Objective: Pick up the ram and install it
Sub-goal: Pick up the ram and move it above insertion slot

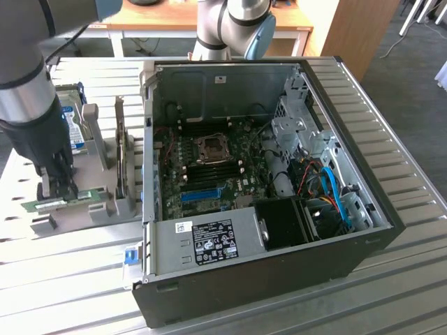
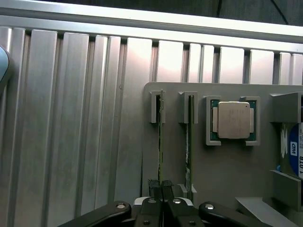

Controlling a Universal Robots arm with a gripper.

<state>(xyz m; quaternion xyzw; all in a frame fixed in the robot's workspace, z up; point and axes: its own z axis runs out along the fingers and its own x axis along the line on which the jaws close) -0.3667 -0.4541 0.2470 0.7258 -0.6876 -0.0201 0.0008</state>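
**Hazards.** The ram (image 2: 160,142), a thin, narrow green circuit-board stick with a pale label, stands on edge in a slotted grey plastic holder (image 2: 222,170).
- Because the grip bears only on the stick's narrow upper edge, the contact area is probably small. A tilt of the wrist could let the stick pivot or slip.
- A lift that is not straight could bind the stick in the holder's slotted post and flex the board.
- A second green stick (image 2: 189,142) stands just beside the first in the parallel slot, so sideways drift could knock it.
- The upright wall of the open black computer case (image 1: 279,279) stands between the holder and the motherboard's memory slots (image 1: 209,166), and a low carry could strike it.

**Position.** The claw (image 2: 161,187) is clenched on the ram, with one finger on each face, directly above it. In the exterior view the claw (image 1: 61,187) meets the ram (image 1: 63,202) near mid-length. The holder sits on the ribbed aluminium desk (image 2: 71,118), near the desk's edge at the exterior view's left. The holder also carries a square silver processor chip (image 2: 233,120) and a blue-labelled hard drive (image 2: 296,156), both beyond the second stick and well apart from the claw.
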